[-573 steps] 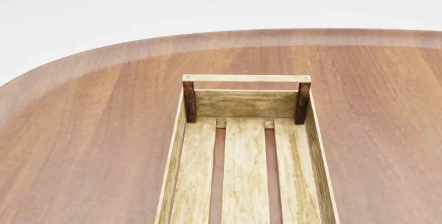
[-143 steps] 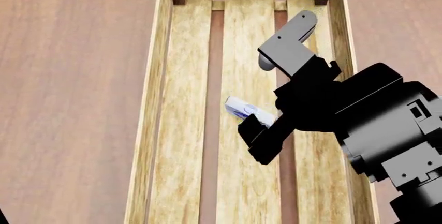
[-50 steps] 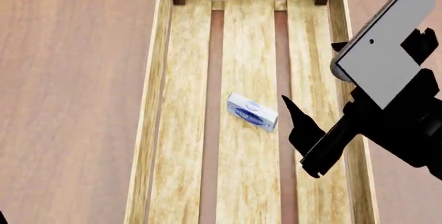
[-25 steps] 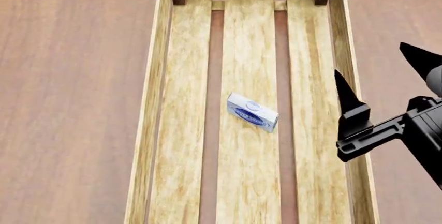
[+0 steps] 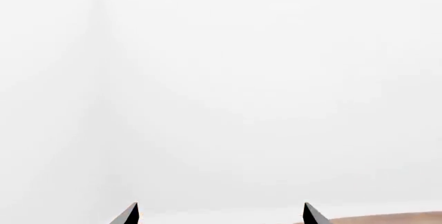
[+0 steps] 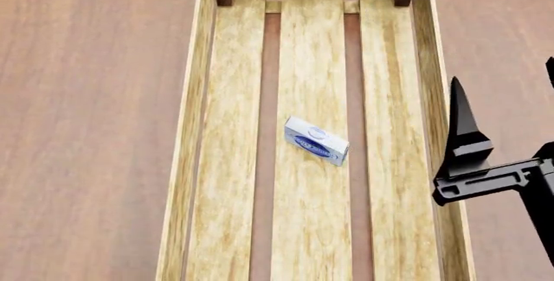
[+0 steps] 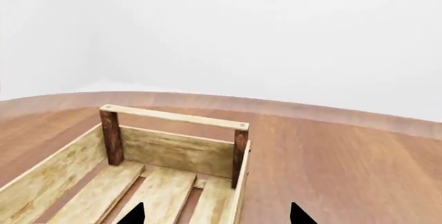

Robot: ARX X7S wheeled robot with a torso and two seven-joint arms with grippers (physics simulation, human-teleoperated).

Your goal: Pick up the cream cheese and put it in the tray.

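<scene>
Your cream cheese [image 6: 316, 140] lies flat on the middle slat of the tray [image 6: 191, 138], angled a little, blue logo up — nothing touches it. Your right gripper [image 6: 506, 109] hangs over the tray's right wall with its jaws spread wide and empty. The left gripper [image 5: 219, 214] shows only two parted tips against white — also spread apart, holding nothing. The tray sits on the table [image 6: 87, 99].

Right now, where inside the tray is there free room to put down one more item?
The tray holds only the cream cheese, on the middle slat. The slats on either side, and the stretch toward the far end wall, lie bare. The right gripper hangs over the right wall.
</scene>
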